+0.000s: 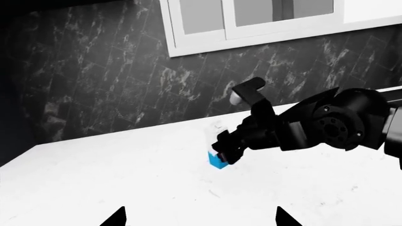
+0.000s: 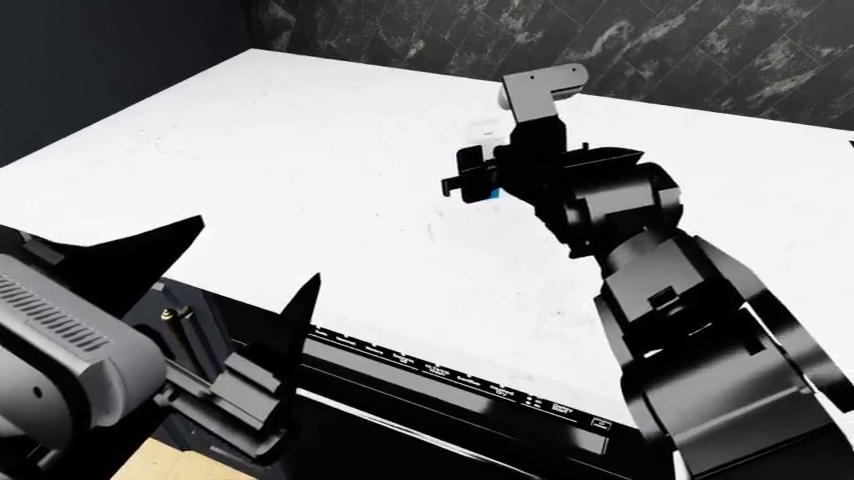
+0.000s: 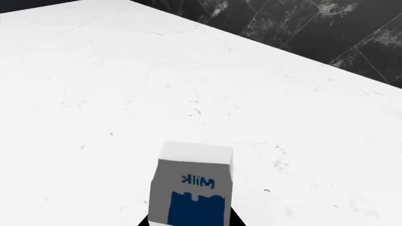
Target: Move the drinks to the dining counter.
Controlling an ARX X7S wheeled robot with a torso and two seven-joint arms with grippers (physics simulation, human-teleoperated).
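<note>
The right gripper [image 2: 470,185] is clamped on the milk carton [image 3: 191,188], holding it upright over the white counter [image 2: 307,190], nearer its far edge by the dark marbled wall [image 1: 94,70]; the left gripper [image 2: 254,330] hangs at the near edge, prongs spread wide.

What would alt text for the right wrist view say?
A white-and-blue Milk carton sits close in front of the camera on a plain white speckled worktop. A dark marbled tile wall runs behind the worktop. The claw's fingers are barely visible.
</note>
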